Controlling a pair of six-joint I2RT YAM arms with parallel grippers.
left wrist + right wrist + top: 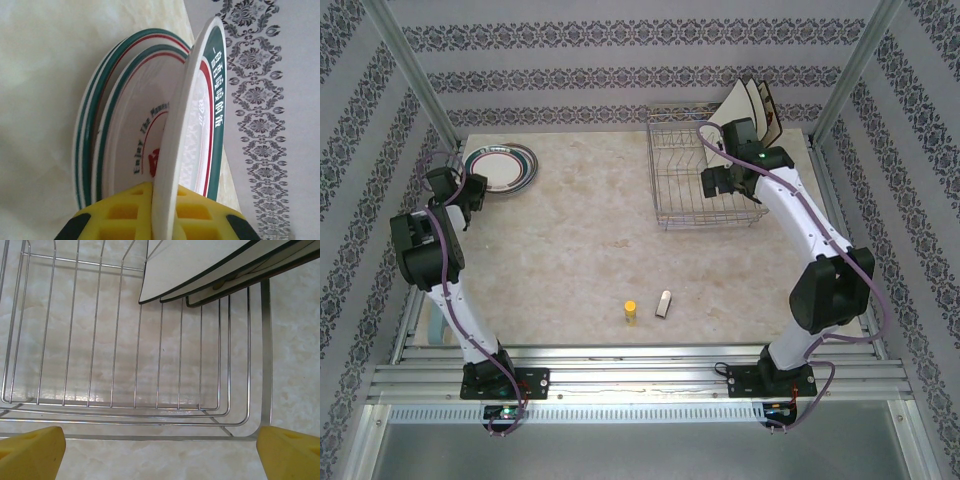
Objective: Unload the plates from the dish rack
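Left gripper (162,210) is clamping a ringed plate (197,100) on edge by the stacked plates (115,115), far left. Right gripper (160,450) is hovering jaws-apart over the dish rack (265,355), where square plates (200,265) are leaning at its back.

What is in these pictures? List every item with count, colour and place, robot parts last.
table: one, pale marbled, under everything
piled round plates: at least two, white with teal and red rings, table's far left
held round plate: one, white with teal and red rim, on edge by the pile
dish rack: one, silver wire, table's far right
square plates: three, cream with dark edges, leaning at the rack's far right end
small cylinder: one, yellow, near middle
small bar: one, silvery, right of the cylinder
left end effector: yellow pads, shut on the held round plate
right end effector: yellow pads, open, over the rack's near edge
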